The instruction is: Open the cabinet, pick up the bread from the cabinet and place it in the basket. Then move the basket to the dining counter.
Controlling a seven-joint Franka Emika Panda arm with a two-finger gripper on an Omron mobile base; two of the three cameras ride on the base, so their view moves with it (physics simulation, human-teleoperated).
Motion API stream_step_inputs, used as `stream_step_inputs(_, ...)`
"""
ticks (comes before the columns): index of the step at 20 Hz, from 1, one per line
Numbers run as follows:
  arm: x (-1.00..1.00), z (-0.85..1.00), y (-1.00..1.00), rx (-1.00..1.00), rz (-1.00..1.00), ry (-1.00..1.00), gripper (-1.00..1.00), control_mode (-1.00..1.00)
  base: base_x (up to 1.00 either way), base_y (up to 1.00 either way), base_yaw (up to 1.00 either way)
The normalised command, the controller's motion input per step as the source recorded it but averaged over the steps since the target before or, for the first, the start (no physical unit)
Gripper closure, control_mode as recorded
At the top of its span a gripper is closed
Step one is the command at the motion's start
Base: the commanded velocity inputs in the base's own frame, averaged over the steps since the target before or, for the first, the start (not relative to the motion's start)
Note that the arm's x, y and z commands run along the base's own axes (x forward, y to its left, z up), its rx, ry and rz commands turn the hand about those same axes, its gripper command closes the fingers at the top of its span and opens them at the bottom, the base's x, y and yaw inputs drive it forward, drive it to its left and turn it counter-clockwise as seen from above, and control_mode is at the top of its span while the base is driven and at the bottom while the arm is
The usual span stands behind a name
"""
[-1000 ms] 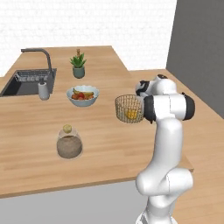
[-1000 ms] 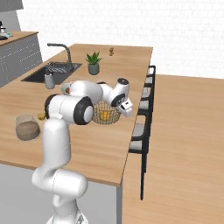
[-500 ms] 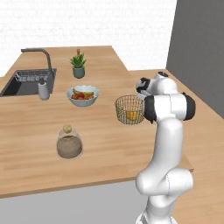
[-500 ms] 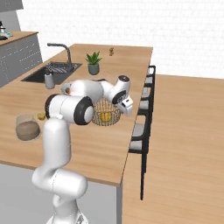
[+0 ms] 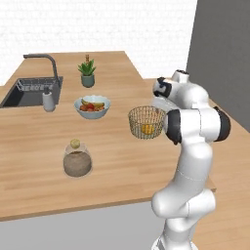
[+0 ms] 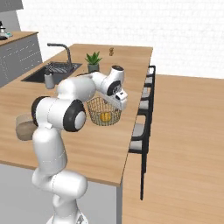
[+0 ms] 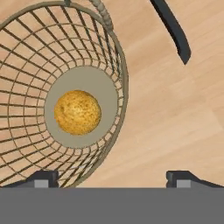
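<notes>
The wire basket stands on the dining counter near its right edge, with the round golden bread lying on its beige base. My gripper hovers just above the basket's right rim, open. From the right base view, the gripper sits over the right rim of the basket and the bread shows through the mesh. In the hand view my gripper has its fingertips wide apart, astride the rim of the basket, gripping nothing; the bread rests inside. A grey cabinet is in view at the upper left of the right base view.
On the counter sit a pale blue fruit bowl, a potted plant, a dark sink with a soap bottle, and a glass jar. Dark bar stools line the counter's right edge.
My gripper has gone from shut on the basket's rim to wide open. The basket and bread have come down a little onto the counter.
</notes>
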Motion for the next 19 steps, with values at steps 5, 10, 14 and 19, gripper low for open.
stream_step_inputs(5, -0.99, 0.44, 0.59, 0.0, 0.21, 0.04, -1.0, -1.0, 0.0, 0.0, 0.0)
stream_step_inputs(10, -1.0, 0.59, 0.35, -0.04, 0.11, -0.18, -1.0, -1.0, 0.0, 0.0, 0.0)
stream_step_inputs(14, -1.0, 0.53, 0.31, -0.12, 0.09, -0.33, -1.0, -1.0, 0.0, 0.0, 0.0)
stream_step_inputs(19, -1.0, 0.44, 0.18, -0.12, 0.0, -0.2, -1.0, -1.0, 0.0, 0.0, 0.0)
